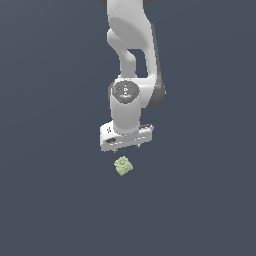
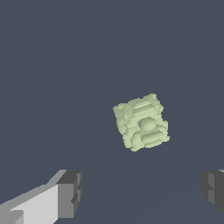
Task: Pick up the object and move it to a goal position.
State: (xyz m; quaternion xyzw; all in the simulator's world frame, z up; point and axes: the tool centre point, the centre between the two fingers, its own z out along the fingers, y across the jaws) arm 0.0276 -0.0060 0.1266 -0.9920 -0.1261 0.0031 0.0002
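Pincer (image 1: 125, 145) spread wide above unobstructed object (image 1: 123, 165).

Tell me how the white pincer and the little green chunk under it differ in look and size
Colour: the pincer is white with dark grey fingertips, while the chunk is pale yellow-green. Surface: the pincer is smooth and flat-sided; the chunk is lumpy and ridged. Size: the pincer is clearly wider than the chunk, and its open fingers stand further apart than the chunk is wide. Neither touches the other.
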